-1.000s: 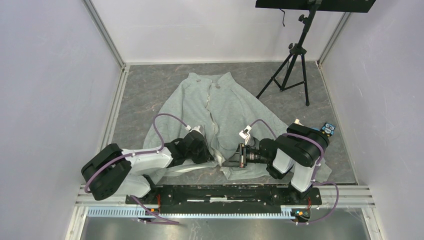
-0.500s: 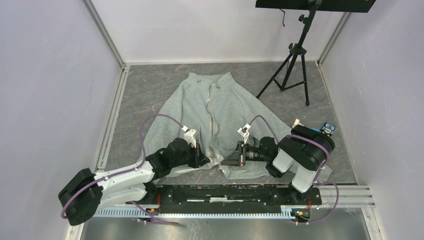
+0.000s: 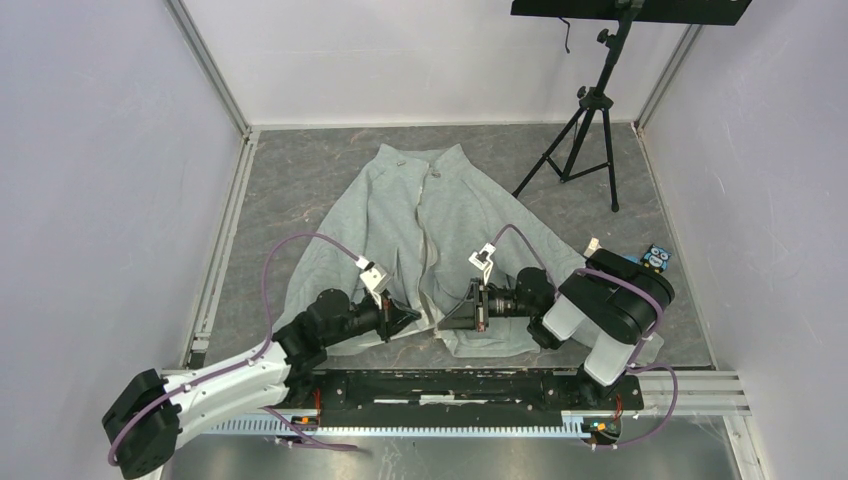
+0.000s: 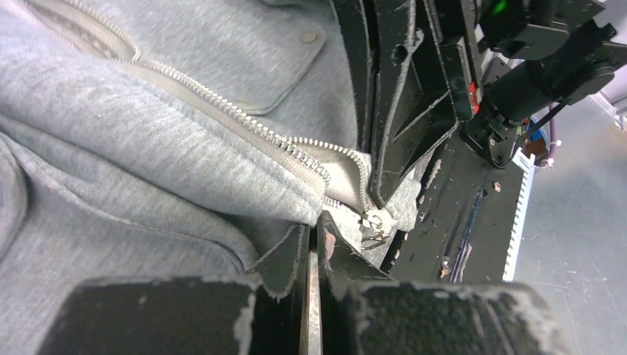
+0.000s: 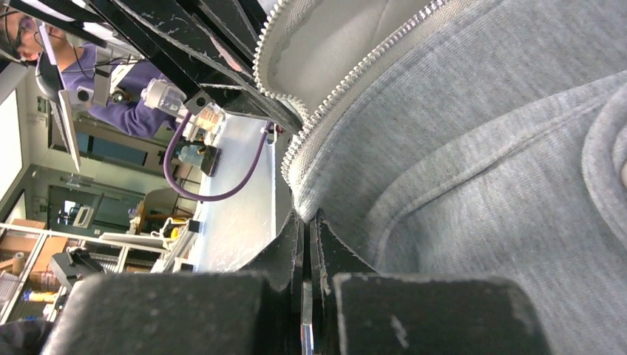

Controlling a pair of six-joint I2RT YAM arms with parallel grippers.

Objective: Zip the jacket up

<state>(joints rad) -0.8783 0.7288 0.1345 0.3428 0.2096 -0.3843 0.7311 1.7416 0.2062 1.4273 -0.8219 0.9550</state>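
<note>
Black tripod (image 3: 592, 100) stands back right (small blue object (image 3: 655, 258) nearer).

No lettering, brand or number can be read anywhere. A small blue-and-black tag (image 3: 655, 258), just off the right edge of the jacket (image 3: 440, 215), carries a pattern too small to make out.

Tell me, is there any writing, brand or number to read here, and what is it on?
No text can be read in any view.
The jacket: no lettering shows on the grey fleece.
The snap button: too small to show any marking.
The blue tag by the right arm: too small and blurred to read.
</note>
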